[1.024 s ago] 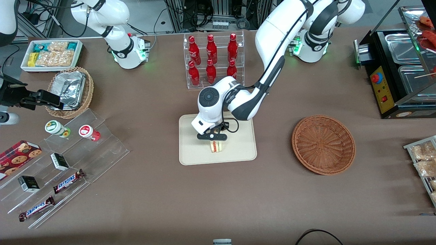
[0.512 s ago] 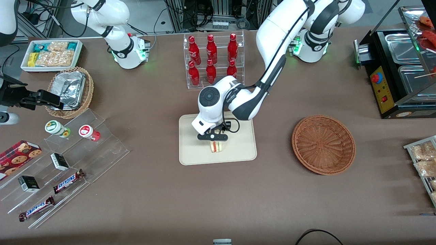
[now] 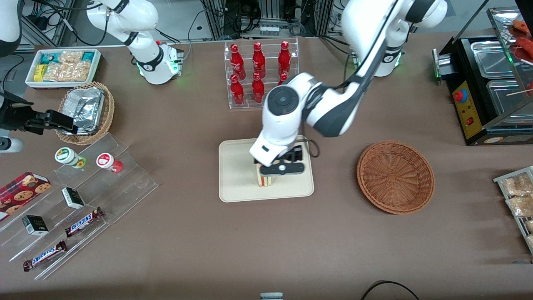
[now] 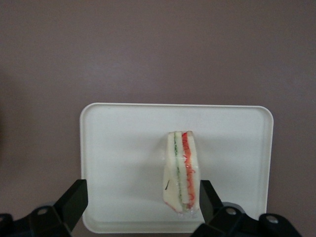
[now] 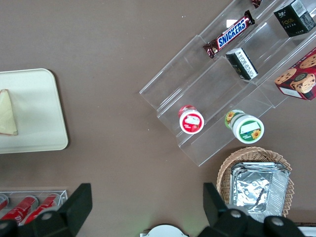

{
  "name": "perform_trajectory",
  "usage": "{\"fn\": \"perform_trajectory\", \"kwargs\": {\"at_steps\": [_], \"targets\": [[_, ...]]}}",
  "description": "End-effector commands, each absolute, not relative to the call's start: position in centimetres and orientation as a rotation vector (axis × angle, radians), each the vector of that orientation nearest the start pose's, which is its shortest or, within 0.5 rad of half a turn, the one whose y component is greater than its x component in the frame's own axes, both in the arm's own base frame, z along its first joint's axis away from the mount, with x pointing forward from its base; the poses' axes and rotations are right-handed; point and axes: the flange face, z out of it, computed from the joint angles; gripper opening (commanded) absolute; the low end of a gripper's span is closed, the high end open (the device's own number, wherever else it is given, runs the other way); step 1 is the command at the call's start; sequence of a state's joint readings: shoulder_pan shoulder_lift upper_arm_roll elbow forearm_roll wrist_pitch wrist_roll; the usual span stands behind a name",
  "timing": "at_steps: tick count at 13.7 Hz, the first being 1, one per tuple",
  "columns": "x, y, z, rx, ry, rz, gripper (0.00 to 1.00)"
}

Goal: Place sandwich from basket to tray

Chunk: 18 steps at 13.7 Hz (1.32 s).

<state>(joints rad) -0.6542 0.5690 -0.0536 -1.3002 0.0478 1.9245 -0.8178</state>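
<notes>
Sandwich (image 4: 181,173) stands on its edge on the tray (image 3: 233,183), basket (image 3: 395,177) empty; end effector (image 4: 140,200) above it, spread wide, apparently holding nothing, so only retreat seems left.

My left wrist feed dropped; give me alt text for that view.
The sandwich stands on its edge on the cream tray, which lies on the brown table. The gripper is open above it, one finger on each side, neither gripping it.
</notes>
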Motion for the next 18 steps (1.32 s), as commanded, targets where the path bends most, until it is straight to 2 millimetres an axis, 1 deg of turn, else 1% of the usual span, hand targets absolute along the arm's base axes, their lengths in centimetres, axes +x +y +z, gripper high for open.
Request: {"fn": "perform_trajectory", "kwargs": {"at_steps": [1,2,3,4,5,6,8,10,11,13,14,15,16,17,18], "targets": [[55.4,-40.6,47.7,-3.108,-0.26,-0.037,0.99],[55.4,-38.2,49.8,-3.096,-0.301,-0.034,0.99],[55.6,-36.0,51.2,-3.087,-0.346,-0.032,0.99],[55.4,-34.1,52.5,-3.081,-0.374,-0.035,0.99],[55.1,-32.7,53.4,-3.08,-0.369,-0.037,0.99],[54.8,-30.6,54.0,-3.078,-0.339,-0.032,0.99],[53.7,-27.2,55.0,-3.078,-0.283,-0.029,0.99],[53.6,-23.2,56.6,-3.085,-0.255,-0.034,0.99],[53.7,-21.4,57.3,-3.087,-0.21,-0.01,0.99],[53.4,-17.6,59.2,-3.085,-0.18,0.006,0.99],[53.5,-15.0,59.9,-3.086,-0.151,0.013,0.99],[53.4,-13.3,60.3,-3.083,-0.107,0.043,0.99],[53.2,-12.0,60.9,-3.085,-0.084,0.044,0.99],[53.1,-10.3,61.2,-3.087,-0.094,0.042,0.99],[52.7,-9.6,61.4,-3.102,-0.062,0.053,0.99]]}}
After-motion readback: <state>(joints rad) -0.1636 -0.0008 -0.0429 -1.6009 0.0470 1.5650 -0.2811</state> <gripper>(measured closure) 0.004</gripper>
